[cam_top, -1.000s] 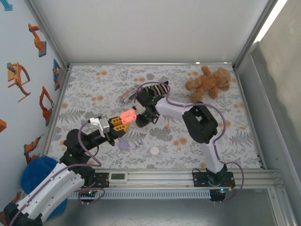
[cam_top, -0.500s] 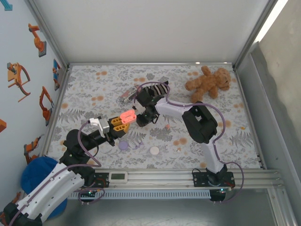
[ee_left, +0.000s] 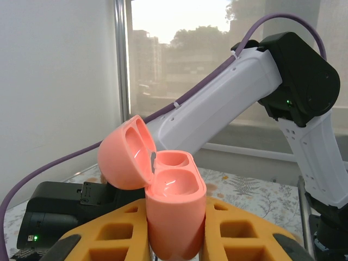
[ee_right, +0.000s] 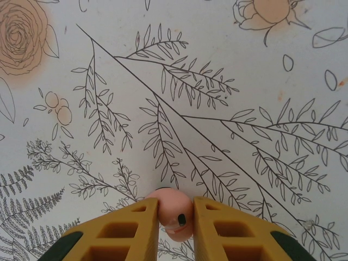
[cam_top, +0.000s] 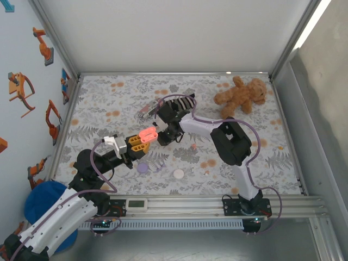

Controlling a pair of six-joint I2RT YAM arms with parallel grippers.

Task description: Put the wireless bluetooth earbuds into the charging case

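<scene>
Your left hand (ee_left: 175, 228) is pinching the open salmon-pink charging case (ee_left: 173, 190), lid tipped left, low in the centre of the left wrist view. Your right hand (ee_right: 175, 220) pinches a salmon-pink earbud (ee_right: 172, 209) at bottom centre, the floral desk (ee_right: 228, 81) behind it.

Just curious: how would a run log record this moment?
left gripper: holds open pink case | right gripper: holds pink earbud | stage: earbud not yet inserted
</scene>
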